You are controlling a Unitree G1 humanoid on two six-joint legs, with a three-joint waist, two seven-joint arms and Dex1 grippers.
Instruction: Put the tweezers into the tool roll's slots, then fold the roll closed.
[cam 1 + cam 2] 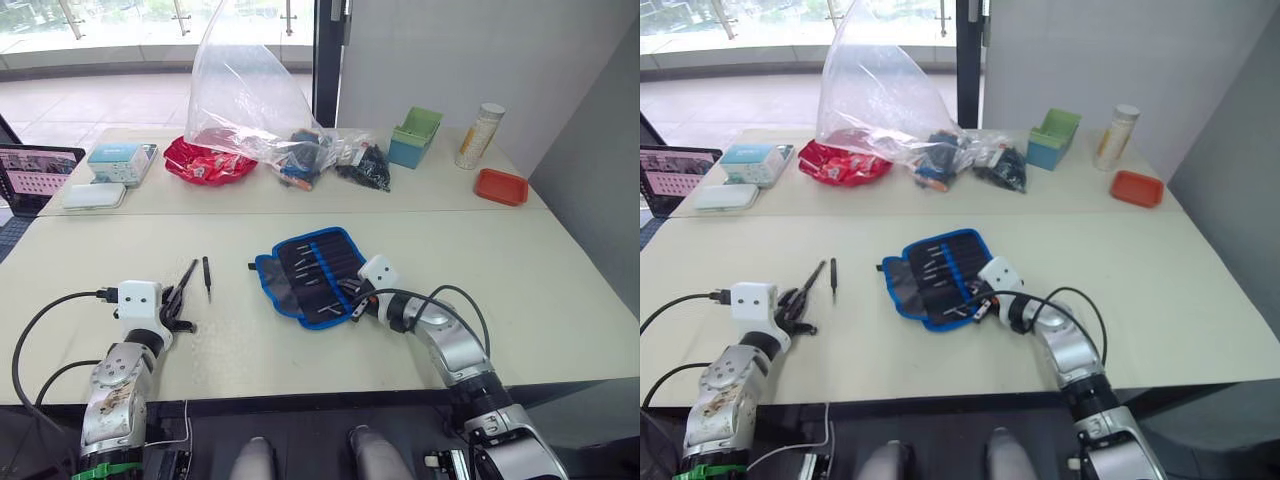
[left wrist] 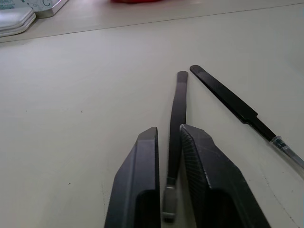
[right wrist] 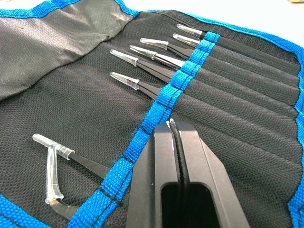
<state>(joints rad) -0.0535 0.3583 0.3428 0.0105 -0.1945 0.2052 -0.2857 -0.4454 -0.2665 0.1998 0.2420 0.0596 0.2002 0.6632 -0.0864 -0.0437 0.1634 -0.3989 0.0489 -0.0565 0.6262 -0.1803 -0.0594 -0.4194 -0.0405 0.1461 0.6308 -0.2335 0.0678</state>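
A slip is the likeliest fault: the slim black metal tweezer [image 2: 176,118] lies flat on the pale worktop [image 1: 560,290], so the left hand [image 2: 168,137] could pinch it askew. That hand is open only narrowly, its 2 fingers set either side of the tweezer; a grip cannot be confirmed. A 2nd loose tweezer [image 2: 228,102] lies just beside. The right hand [image 3: 175,130] is pressed shut and empty over the blue-bordered dark fabric tool roll [image 1: 312,275], lying open at mid-worktop; a missed slot is possible.
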